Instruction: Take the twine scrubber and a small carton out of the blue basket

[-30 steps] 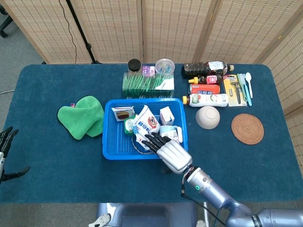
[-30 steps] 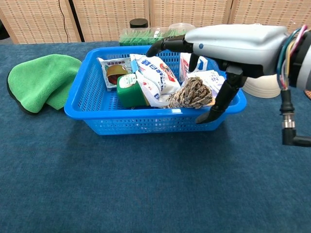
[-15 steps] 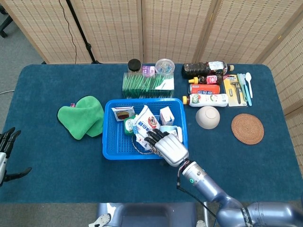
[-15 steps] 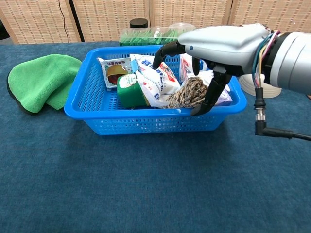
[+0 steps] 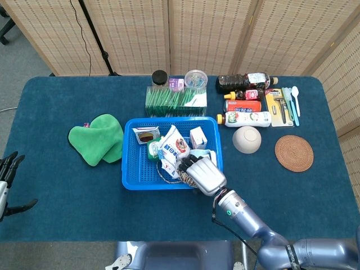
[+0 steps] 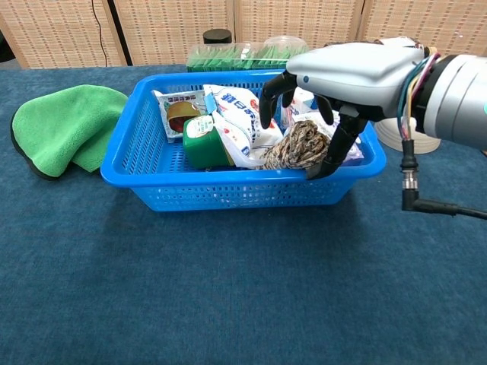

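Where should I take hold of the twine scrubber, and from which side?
Probably grip the twine scrubber across its rounded body, coming from above. It lies at the front right of the blue basket, with the white pouch against its left, so the top is freest. The right hand hovers over it with fingers curled either side.

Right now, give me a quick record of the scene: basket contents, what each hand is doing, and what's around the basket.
basket: blue basket, mid-table
contents: twine scrubber at front right; small carton; snack bag; green-lidded cup
right hand: right hand over the scrubber, fingers curled around it; firm grip cannot be confirmed
left hand: left hand at the table's left edge, holding nothing
left of basket: green cloth
right of basket: bowl, woven coaster
behind basket: bottles
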{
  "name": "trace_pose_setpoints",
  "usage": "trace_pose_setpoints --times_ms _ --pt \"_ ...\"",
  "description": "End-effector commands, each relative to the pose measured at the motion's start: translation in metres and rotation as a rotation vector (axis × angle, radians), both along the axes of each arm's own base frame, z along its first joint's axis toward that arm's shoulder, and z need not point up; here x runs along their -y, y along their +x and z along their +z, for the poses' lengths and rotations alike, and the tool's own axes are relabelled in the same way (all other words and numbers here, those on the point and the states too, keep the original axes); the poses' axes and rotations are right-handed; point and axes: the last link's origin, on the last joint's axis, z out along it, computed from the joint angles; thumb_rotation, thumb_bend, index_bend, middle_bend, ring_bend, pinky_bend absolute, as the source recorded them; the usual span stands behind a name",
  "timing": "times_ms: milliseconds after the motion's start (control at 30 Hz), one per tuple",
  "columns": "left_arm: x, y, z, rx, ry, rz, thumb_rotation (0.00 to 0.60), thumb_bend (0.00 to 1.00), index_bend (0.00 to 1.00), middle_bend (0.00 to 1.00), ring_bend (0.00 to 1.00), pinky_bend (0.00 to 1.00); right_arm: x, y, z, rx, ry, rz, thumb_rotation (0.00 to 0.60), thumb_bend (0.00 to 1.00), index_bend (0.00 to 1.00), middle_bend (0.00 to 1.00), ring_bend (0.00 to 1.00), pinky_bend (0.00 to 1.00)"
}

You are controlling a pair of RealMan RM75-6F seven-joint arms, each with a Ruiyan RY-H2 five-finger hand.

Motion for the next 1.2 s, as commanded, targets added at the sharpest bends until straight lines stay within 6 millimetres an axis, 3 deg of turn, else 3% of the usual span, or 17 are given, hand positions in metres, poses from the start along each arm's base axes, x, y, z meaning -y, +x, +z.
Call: trace_pose_setpoints --times_ms 33,133,433,667,900,1200 --pt "0.0 0.0 0.0 0.0 -0.001 0.0 0.6 0.0 0.0 0.0 0.0 0.0 0.001 -0.002 0.0 -0.008 -0.011 0.004 0.6 0.31 0.37 0.31 0.29 0.57" --pt "0.0 0.0 0.0 0.001 -0.004 0.0 0.6 0.0 0.0 0.0 0.0 0.0 0.002 -0.004 0.0 -0.014 -0.021 0.005 0.6 0.44 0.39 0.33 0.31 0.59" --pt "0.0 0.0 -0.001 -0.002 -0.007 0.0 0.6 0.0 0.0 0.0 0.0 0.0 0.002 -0.007 0.0 -0.003 -0.009 -0.001 0.6 0.51 0.51 0.44 0.4 0.67" --pt "-0.001 0.0 -0.001 -0.003 -0.011 0.003 0.6 0.0 0.0 0.0 0.0 0.0 0.003 -0.003 0.004 0.054 -0.032 0.026 0.6 0.64 0.58 0.51 0.46 0.71" --pt "-0.003 -0.001 -0.002 -0.003 -0.014 0.009 0.6 0.0 0.0 0.0 0.0 0.0 0.011 0.007 0.04 0.177 -0.215 0.136 0.6 0.67 0.61 0.53 0.47 0.72" --pt "-0.001 0.002 -0.003 -0.004 -0.019 0.002 0.6 0.0 0.0 0.0 0.0 0.0 0.036 -0.004 0.099 0.195 -0.506 0.179 0.6 0.68 0.61 0.53 0.47 0.72"
